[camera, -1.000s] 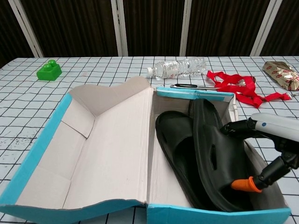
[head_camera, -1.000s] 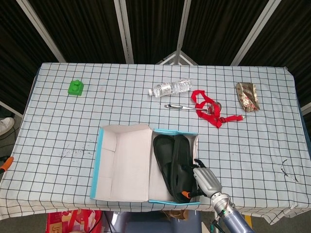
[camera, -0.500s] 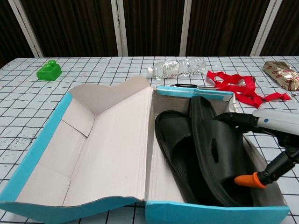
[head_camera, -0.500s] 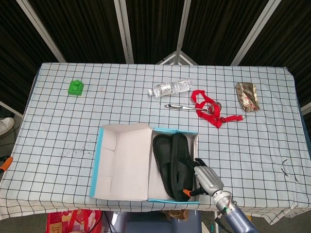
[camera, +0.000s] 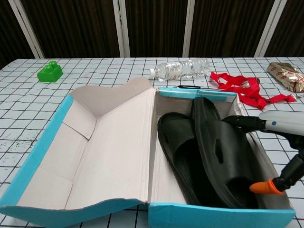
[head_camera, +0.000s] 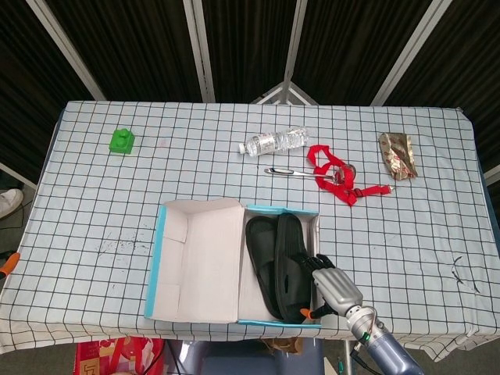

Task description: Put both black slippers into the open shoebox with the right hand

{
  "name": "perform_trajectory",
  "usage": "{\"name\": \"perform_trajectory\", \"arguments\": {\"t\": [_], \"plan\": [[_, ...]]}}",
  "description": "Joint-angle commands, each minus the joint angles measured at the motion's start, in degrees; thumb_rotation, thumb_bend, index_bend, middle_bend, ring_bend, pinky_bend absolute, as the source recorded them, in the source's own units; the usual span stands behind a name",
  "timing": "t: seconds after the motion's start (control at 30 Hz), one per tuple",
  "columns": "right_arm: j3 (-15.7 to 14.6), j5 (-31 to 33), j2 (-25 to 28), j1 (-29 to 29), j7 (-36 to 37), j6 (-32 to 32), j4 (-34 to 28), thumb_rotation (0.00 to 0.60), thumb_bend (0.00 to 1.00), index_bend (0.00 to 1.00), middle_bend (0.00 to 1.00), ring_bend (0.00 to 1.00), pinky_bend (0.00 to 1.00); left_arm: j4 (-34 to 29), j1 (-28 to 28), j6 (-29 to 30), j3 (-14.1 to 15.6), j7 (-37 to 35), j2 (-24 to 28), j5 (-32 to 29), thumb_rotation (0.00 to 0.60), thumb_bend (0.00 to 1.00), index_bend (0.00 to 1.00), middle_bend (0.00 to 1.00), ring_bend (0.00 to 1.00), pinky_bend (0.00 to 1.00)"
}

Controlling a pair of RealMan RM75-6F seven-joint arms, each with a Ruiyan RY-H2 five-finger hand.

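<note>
Lower centre of frame: open shoebox (head_camera: 199, 269), blue rim, lid flap lying to its left. Both black slippers (camera: 209, 154) sit in the box's right half, overlapping. Right hand (head_camera: 336, 287) at the box's right wall; dark fingers (camera: 240, 122) apart, over the outer slipper's edge; contact cannot be told. Beyond: red strap (head_camera: 336, 176), water bottle (head_camera: 275, 142), label unreadable.

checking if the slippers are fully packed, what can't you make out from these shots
- Right hand: chest view cuts it at the right edge; whether its fingers touch the right slipper is unclear.
- Left slipper: partly overlapped by the right one, both views.
- Shoebox floor: hidden under the slippers.
- Left hand: only an orange fingertip shows, at the head view's left edge.
</note>
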Motion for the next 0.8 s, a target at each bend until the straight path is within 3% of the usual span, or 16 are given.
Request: {"name": "perform_trajectory", "arguments": {"t": [0.03, 0.57, 0.67, 0.73, 0.8], "plan": [[0.42, 0.43, 0.93, 0.32, -0.15, 0.52, -1.26, 0.6, 0.23, 0.0, 0.03, 0.09, 0.04, 0.01, 0.02, 0.03, 0.0, -0.02, 0.01, 0.02, 0.6, 0.07, 0.15, 0.0, 0.0, 0.1], [1.84, 2.01, 6.69, 1.26, 1.62, 1.47, -6.36, 0.6, 0.23, 0.0, 0.03, 0.1, 0.05, -0.07, 0.1, 0.0, -0.01, -0.01, 0.09, -0.1, 0.6, 0.07, 0.16, 0.0, 0.0, 0.1], [2.8, 1.5, 6.85, 0.8, 3.03, 2.85, -7.25, 0.6, 0.24, 0.03, 0.06, 0.19, 0.2, -0.07, 0.1, 0.0, -0.06, -0.05, 0.09, -0.18, 0.6, 0.07, 0.16, 0.0, 0.0, 0.1], [4.28, 0.31, 5.74, -0.29, 5.24, 5.51, -7.98, 0.6, 0.31, 0.15, 0.15, 0.31, 0.39, -0.08, 0.11, -0.05, -0.08, -0.09, 0.11, -0.25, 0.6, 0.07, 0.16, 0.0, 0.0, 0.1], [5.11, -1.09, 4.01, -1.37, 6.54, 8.06, -8.19, 0.6, 0.39, 0.23, 0.21, 0.38, 0.49, -0.12, 0.12, -0.05, -0.07, -0.07, 0.13, -0.25, 0.6, 0.07, 0.16, 0.0, 0.0, 0.1]]}}
